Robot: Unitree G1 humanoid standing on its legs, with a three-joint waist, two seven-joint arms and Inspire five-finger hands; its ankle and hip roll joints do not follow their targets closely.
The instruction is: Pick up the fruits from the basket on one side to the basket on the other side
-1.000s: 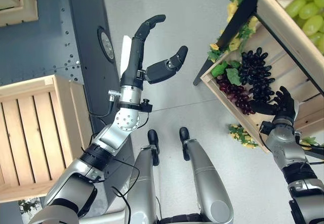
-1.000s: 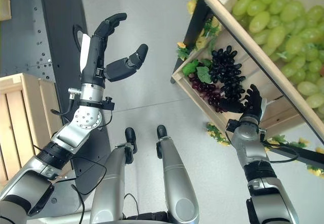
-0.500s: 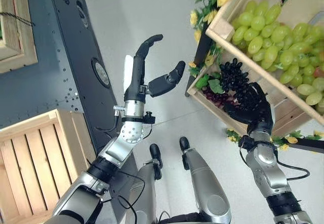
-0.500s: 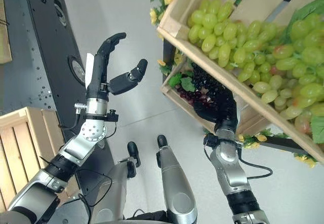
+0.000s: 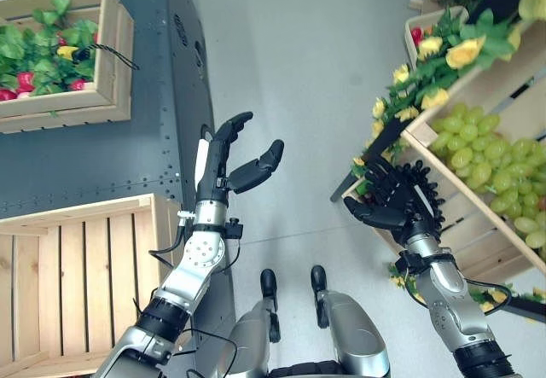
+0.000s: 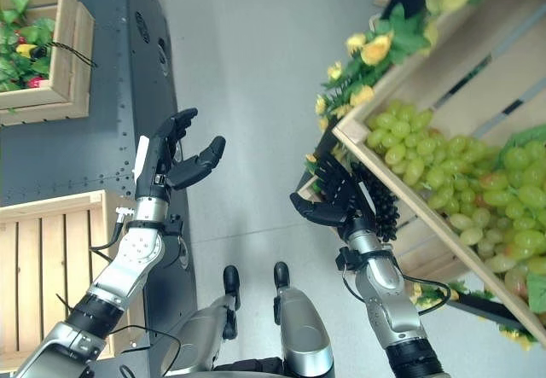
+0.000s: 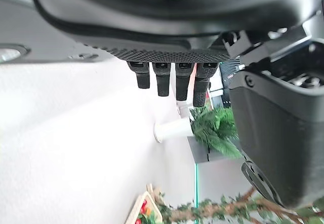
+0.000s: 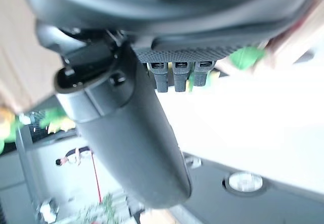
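Observation:
A bunch of dark grapes (image 5: 426, 195) lies in the lower wooden crate (image 5: 478, 235) at the right. The crate above it (image 6: 444, 79) holds green grapes (image 5: 488, 154). My right hand (image 5: 388, 204) hovers over the left end of the lower crate, partly covering the dark grapes. Its fingers are spread and hold nothing, and its own wrist view shows the straight fingers (image 8: 174, 75) bare. My left hand (image 5: 227, 160) is raised over the floor in the middle, open and holding nothing. An empty slatted crate (image 5: 77, 284) stands at the lower left.
A crate with green leaves and red fruit (image 5: 53, 49) stands at the upper left on a dark grey panel (image 5: 102, 152). Yellow flowers with leaves (image 5: 452, 49) trim the right-hand crates. Bare grey floor (image 5: 299, 62) lies between the two sides.
The whole picture has shifted, so the camera moved. My right hand has risen and moved left above the dark grapes, fingers spread. The left hand has moved a little, still open.

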